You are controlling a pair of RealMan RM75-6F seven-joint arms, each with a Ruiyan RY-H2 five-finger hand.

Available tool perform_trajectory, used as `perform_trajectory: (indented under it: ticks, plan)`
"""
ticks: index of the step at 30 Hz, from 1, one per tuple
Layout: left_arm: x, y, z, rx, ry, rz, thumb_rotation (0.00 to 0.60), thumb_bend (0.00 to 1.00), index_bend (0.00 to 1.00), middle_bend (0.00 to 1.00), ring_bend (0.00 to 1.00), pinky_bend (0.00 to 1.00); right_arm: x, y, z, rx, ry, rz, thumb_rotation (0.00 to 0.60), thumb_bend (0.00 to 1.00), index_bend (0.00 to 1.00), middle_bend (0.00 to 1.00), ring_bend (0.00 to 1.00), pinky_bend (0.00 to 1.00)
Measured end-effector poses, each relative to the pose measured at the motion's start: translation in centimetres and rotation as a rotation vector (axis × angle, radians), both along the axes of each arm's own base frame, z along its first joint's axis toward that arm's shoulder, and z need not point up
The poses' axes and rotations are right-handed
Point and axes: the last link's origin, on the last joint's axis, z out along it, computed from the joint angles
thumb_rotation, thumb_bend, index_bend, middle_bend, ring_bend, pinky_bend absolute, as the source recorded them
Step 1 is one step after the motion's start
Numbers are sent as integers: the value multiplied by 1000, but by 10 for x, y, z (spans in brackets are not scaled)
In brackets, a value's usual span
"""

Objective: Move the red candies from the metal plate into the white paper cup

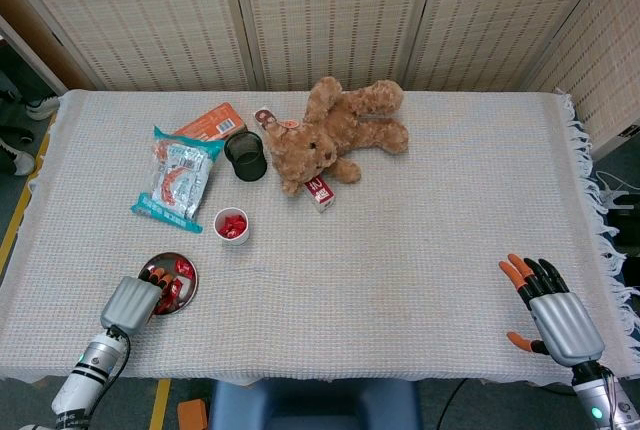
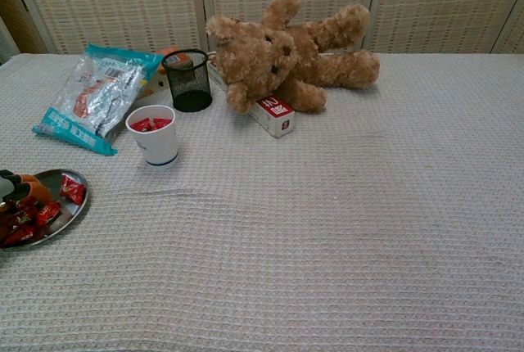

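Observation:
The metal plate (image 1: 166, 260) sits near the table's front left edge, with several red candies (image 1: 182, 270) on it. My left hand (image 1: 132, 301) reaches in from the plate's near side, and its fingertips (image 1: 156, 277) lie down on the candies. The chest view shows only those fingertips (image 2: 31, 189) at the left frame edge, on the candies (image 2: 72, 191) in the plate (image 2: 56, 178). Whether they pinch a candy is hidden. The white paper cup (image 1: 231, 226) (image 2: 154, 137) stands beyond the plate with red candies inside. My right hand (image 1: 552, 315) hovers at the front right, fingers spread and holding nothing.
A snack bag (image 1: 175, 178), an orange packet (image 1: 210, 121) and a black mesh cup (image 1: 246, 155) lie behind the paper cup. A teddy bear (image 1: 335, 132) sprawls at the back centre with a small red-and-white box (image 1: 319, 192) by it.

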Motion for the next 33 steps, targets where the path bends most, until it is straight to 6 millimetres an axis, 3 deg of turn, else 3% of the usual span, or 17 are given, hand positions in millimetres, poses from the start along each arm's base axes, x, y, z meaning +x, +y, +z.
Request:
perform_trajectory:
  ticks: [33]
  plan:
    - [6, 6, -4, 33, -6, -76, 600, 414, 571, 617, 563, 999, 0, 0, 0, 2, 1, 1, 600, 50, 0, 0, 0, 0]
